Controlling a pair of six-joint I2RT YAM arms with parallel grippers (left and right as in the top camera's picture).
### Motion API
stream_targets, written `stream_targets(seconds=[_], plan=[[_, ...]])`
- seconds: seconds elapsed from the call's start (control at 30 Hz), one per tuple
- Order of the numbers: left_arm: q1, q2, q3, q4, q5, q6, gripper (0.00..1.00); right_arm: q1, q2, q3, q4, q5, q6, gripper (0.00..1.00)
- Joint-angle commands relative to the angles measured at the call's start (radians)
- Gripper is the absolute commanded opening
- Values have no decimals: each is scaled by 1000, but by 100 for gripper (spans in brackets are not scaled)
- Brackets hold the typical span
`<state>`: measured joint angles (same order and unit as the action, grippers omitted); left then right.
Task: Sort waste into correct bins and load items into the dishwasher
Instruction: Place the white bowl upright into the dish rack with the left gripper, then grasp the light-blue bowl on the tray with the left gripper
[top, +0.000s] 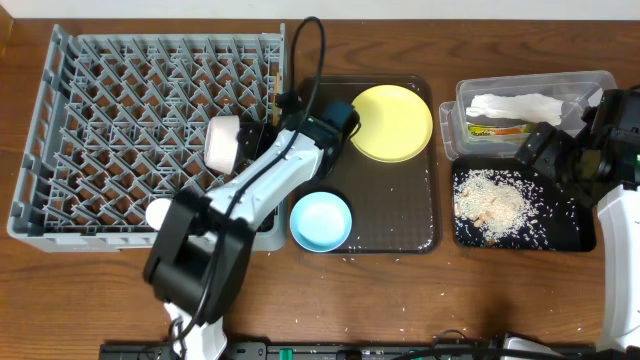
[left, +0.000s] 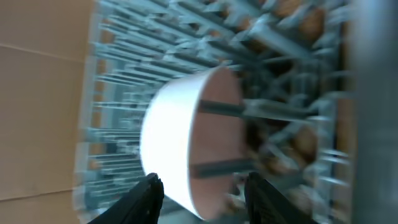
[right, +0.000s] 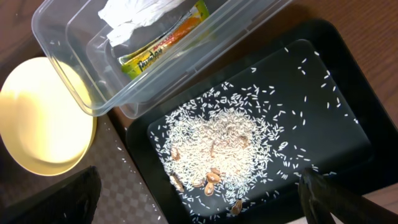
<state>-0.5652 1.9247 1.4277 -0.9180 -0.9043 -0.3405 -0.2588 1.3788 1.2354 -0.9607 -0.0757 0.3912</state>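
Note:
The white bowl (left: 180, 137) stands on its side among the pegs of the grey dish rack (top: 120, 110), near its right edge. My left gripper (left: 206, 198) is open, its fingers either side of the bowl's lower rim without closing on it; the view is blurred. The yellow plate (top: 392, 122) and blue bowl (top: 321, 221) sit on the brown tray. The clear tub (top: 575, 85) holds the white napkin (right: 140, 15) and the sachet (right: 161, 46). Rice and scraps (right: 217, 146) lie in the black tray (right: 336, 106), under my open, empty right gripper (right: 199, 205). A thin tan stick, likely a chopstick, shows at the rack's right edge.
The dark brown serving tray (top: 400, 205) lies between the rack and the bins, with a few rice grains scattered on it. My left arm (top: 260, 190) crosses the rack's near right corner. A cable arcs above the rack's right edge.

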Motion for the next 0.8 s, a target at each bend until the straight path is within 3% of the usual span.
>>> stream_targets(seconds=[0.0, 0.03, 0.13, 0.23, 0.33, 0.53, 0.77], plan=[[10, -151, 50, 26, 319, -12, 45, -9, -6, 9, -1, -4, 12, 99], [14, -186, 50, 35, 403, -13, 44, -9, -6, 9, 0, -4, 12, 99], [19, -280, 50, 42, 669, -12, 21, -9, -6, 9, 0, -4, 12, 99], [0, -305, 49, 34, 854, 26, 9, -9, -6, 9, 0, -4, 12, 99], [-73, -280, 29, -23, 869, 18, 8, -9, -6, 9, 0, -4, 12, 99], [-133, -195, -99, 1, 811, -211, 8, -9, -6, 9, 0, -4, 12, 99], [-231, -13, -141, 164, 933, -134, 8, -9, -6, 9, 0, -4, 12, 99]])
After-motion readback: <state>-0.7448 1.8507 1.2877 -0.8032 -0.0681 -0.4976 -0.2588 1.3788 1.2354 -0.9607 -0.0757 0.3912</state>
